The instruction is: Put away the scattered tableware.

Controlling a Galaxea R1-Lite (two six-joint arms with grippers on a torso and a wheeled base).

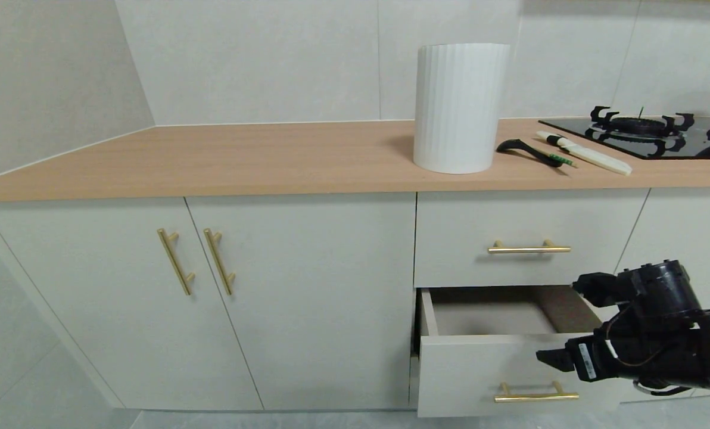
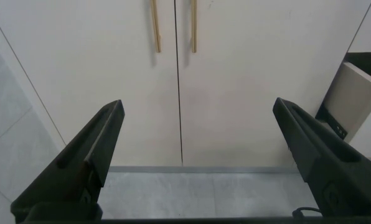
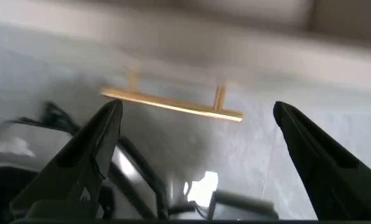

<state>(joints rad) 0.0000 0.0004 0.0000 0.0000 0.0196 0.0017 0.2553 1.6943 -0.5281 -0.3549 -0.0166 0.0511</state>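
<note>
- Wooden countertop (image 1: 242,161) against the tiled wall carries the tableware: a black ladle (image 1: 519,148) and a white knife (image 1: 593,156) lie between the white canister (image 1: 457,107) and the hob (image 1: 647,134).
- Below them, the lower drawer (image 1: 468,369) stands pulled out.
- I see my right gripper (image 1: 566,322) just before that drawer's front, jaws spread and empty.
- My left gripper (image 2: 198,143) faces the cabinet doors (image 2: 235,81), jaws likewise apart.

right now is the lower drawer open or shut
Open: the lower drawer stands out from the cabinet, its inside showing; the upper drawer sits flush.
</note>
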